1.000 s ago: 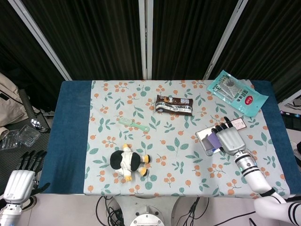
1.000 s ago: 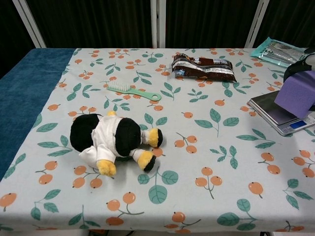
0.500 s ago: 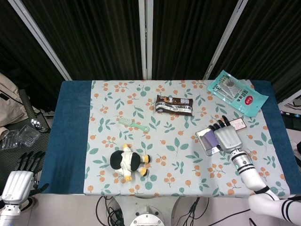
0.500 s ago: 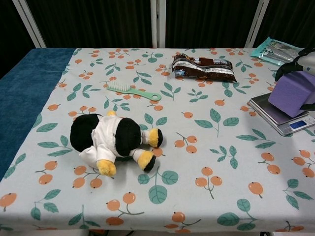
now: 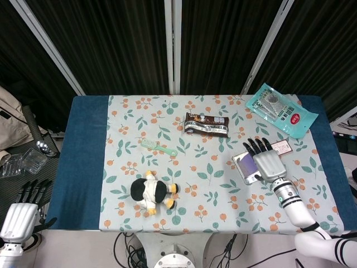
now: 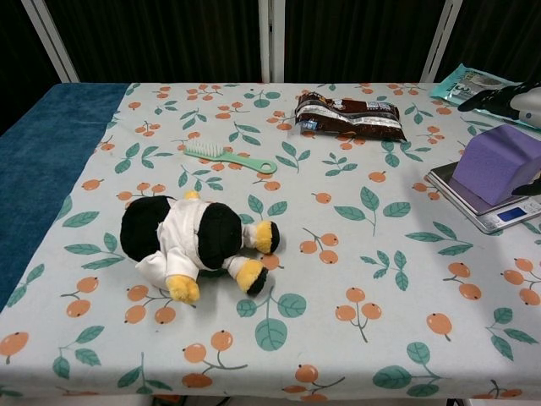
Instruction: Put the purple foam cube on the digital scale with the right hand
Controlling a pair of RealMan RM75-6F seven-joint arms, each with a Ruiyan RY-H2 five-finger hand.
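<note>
The purple foam cube (image 6: 499, 162) rests on the silver digital scale (image 6: 480, 208) at the table's right side, leaning a little. From above, only a strip of the cube (image 5: 247, 165) and a corner of the scale (image 5: 238, 158) show beside my right hand (image 5: 268, 163). That hand hovers over them with its fingers (image 6: 500, 96) stretched out and lifted off the cube's top; a dark tip shows close to the cube's right edge. My left hand (image 5: 20, 215) hangs off the table at the lower left, fingers extended, holding nothing.
A black-and-white plush toy (image 6: 194, 241) lies front centre. A green comb (image 6: 228, 156) lies behind it, a dark snack wrapper (image 6: 348, 116) sits mid-back, and a teal packet (image 6: 473, 85) lies at the back right. A small card (image 5: 282, 147) lies by the scale.
The right hand lowered the cube onto the scale, then spread its fingers and lifted them off it. The left hand barely moved.
</note>
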